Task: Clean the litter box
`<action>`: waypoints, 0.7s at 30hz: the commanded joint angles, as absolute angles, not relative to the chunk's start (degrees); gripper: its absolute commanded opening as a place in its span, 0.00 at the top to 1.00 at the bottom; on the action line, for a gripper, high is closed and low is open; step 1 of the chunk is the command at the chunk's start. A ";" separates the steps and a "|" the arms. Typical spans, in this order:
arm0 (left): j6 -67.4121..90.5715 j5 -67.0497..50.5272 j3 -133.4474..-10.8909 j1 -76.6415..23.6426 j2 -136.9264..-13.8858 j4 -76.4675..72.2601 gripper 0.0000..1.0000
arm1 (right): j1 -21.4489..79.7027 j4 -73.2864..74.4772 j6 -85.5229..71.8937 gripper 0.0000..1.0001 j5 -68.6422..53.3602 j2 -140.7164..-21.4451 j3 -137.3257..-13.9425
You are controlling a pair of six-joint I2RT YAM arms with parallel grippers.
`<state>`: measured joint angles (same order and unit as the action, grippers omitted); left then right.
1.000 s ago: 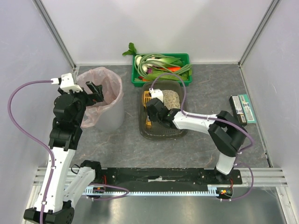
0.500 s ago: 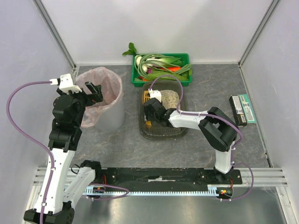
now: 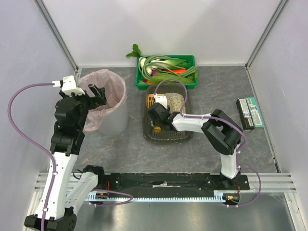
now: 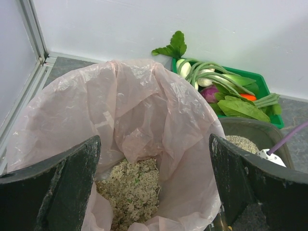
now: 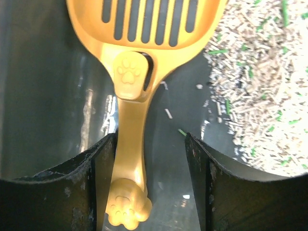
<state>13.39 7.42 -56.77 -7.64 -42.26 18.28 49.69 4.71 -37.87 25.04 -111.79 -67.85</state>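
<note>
The right claw (image 5: 150,139) has opened wider around the scoop (image 5: 144,29).

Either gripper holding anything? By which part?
Nothing clamped. The right gripper is open around the scoop handle, gap on one side; the left gripper is open, empty, over the bin.

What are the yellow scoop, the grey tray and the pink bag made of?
The scoop looks like moulded plastic: smooth, slightly glossy, with a raised paw print and cut slots. The tray is probably hard plastic, since its dark floor reflects light. The bag seems to be thin plastic film, translucent and crinkled.
</note>
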 commanded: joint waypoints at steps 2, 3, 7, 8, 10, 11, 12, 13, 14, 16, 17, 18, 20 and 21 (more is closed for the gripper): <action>10.29 9.66 -57.04 -7.74 -41.84 16.61 0.01 | 49.40 11.15 -36.57 0.32 32.77 -108.03 -68.90; 9.76 10.80 -56.95 -7.73 -41.84 16.52 0.01 | 49.39 12.29 -36.30 0.32 34.96 -107.50 -68.65; 9.40 11.25 -56.77 -7.82 -42.27 16.26 0.01 | 47.56 13.97 -35.86 0.32 36.04 -104.16 -66.10; 9.49 10.38 -56.69 -7.74 -42.45 16.17 0.01 | 47.29 13.89 -35.69 0.32 35.51 -102.93 -65.66; 9.49 9.58 -56.25 -7.82 -42.71 16.00 0.01 | 47.11 14.24 -34.54 0.32 35.77 -101.69 -64.87; 9.41 9.58 -56.16 -7.82 -42.71 15.74 0.01 | 47.02 14.41 -34.02 0.31 35.68 -100.65 -64.86; 9.32 9.67 -56.08 -7.74 -42.80 15.65 0.01 | 47.11 13.63 -32.19 0.31 35.16 -100.11 -64.52; 9.40 9.75 -56.07 -7.73 -42.72 15.64 0.01 | 47.02 12.58 -30.60 0.30 33.42 -99.76 -64.42; 9.40 9.58 -56.16 -7.73 -42.63 15.73 0.01 | 47.11 11.35 -29.19 0.29 32.44 -99.58 -64.16; 9.58 9.32 -56.16 -7.73 -42.28 15.73 0.01 | 46.59 9.76 -26.12 0.25 29.38 -100.10 -64.60; 9.75 8.79 -56.16 -7.73 -42.01 15.65 0.01 | 45.97 9.93 -25.41 0.24 27.44 -100.98 -65.99; 9.58 8.18 -56.16 -7.73 -41.92 15.47 0.00 | 45.44 10.71 -24.97 0.23 25.77 -101.16 -66.53; 9.41 4.16 -56.16 -7.73 -42.01 15.03 0.01 | 43.51 11.25 -24.35 0.23 20.77 -100.72 -66.97; 9.49 2.74 -56.08 -7.65 -42.01 14.68 0.01 | 42.98 11.25 -23.91 0.23 19.18 -100.37 -66.80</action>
<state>11.44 8.08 -56.05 -7.64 -42.59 18.20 45.69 12.58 -27.35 26.98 -101.32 -64.82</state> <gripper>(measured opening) 0.993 0.765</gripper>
